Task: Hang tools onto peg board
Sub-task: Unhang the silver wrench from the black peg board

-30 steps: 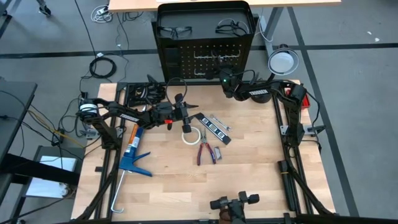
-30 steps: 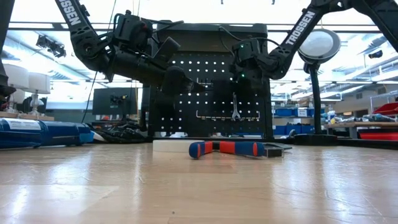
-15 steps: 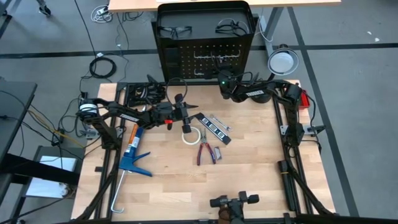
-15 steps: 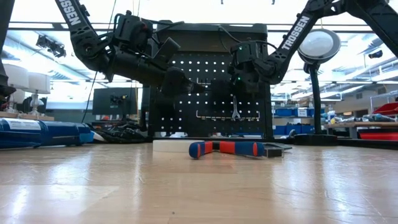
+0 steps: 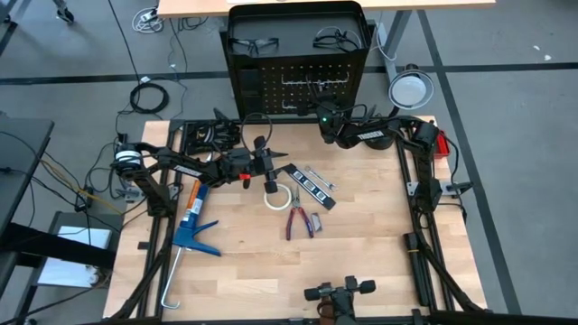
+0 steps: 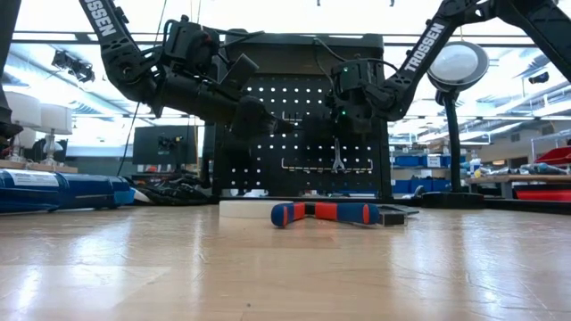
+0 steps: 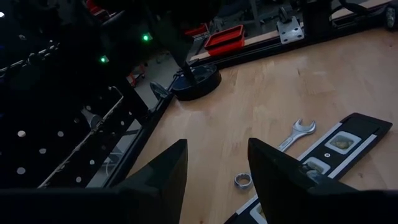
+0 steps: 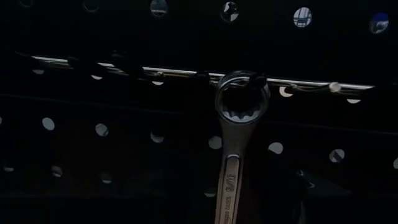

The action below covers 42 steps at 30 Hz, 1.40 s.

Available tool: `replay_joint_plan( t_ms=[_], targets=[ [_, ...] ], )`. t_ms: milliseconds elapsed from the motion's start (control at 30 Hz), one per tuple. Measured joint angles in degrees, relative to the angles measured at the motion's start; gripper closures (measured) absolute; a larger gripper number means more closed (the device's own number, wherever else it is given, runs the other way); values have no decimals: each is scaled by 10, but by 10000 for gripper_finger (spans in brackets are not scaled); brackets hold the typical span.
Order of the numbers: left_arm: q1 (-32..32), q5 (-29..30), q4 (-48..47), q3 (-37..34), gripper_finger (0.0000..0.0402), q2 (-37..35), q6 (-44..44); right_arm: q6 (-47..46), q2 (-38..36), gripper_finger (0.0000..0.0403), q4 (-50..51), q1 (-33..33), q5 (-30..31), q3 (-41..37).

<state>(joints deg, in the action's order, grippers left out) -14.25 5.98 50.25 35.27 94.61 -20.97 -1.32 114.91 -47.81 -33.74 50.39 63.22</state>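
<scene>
Hanging by its ring end from a silver hook rail, one silver wrench (image 8: 235,146) already sits on the peg board (image 5: 298,77), which stands upright at the far edge of the counter (image 5: 361,244); the right wrist view looks straight at it, shaft pointing down against the black perforated panel. The right gripper (image 5: 321,118) hovers just in front of that panel near the counter's far edge, and its jaws are partly open; the wrench hangs on the rail by itself. Two dark-framed safety glasses (image 5: 251,43) rest along the upper part of the board's frame. The left gripper (image 5: 274,162) hangs above the counter toward the far left of its middle, jaws released and holding nothing, its two dark fingers (image 7: 157,180) spread with bare wood showing between them. Just beside it on the counter lies the white tape roll (image 5: 276,197). Near the middle of the counter, the black bar with pale windows (image 5: 309,188) lies at a slant, and a second silver wrench (image 7: 295,134) lies touching or just beside it on its far side. The red-handled pliers (image 5: 299,220) lie nearer the front edge from the bar, handles apart. A blue caulking gun (image 5: 191,226) lies along the left edge of the counter, and a round lamp (image 5: 410,89) stands at the far right corner.
</scene>
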Motion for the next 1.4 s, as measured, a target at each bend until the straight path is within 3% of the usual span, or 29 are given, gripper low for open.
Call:
replay_joint_plan(
  t_ms=[433,933,1400],
  targets=[
    [0,0,-1,0,229,0,0,-4,0,349,3,-2,-4,0],
    [0,0,-1,0,229,0,0,14,-2,345,17,-1,-2,0],
    [0,0,-1,0,229,0,0,14,-42,337,119,1,-26,1]
  ],
)
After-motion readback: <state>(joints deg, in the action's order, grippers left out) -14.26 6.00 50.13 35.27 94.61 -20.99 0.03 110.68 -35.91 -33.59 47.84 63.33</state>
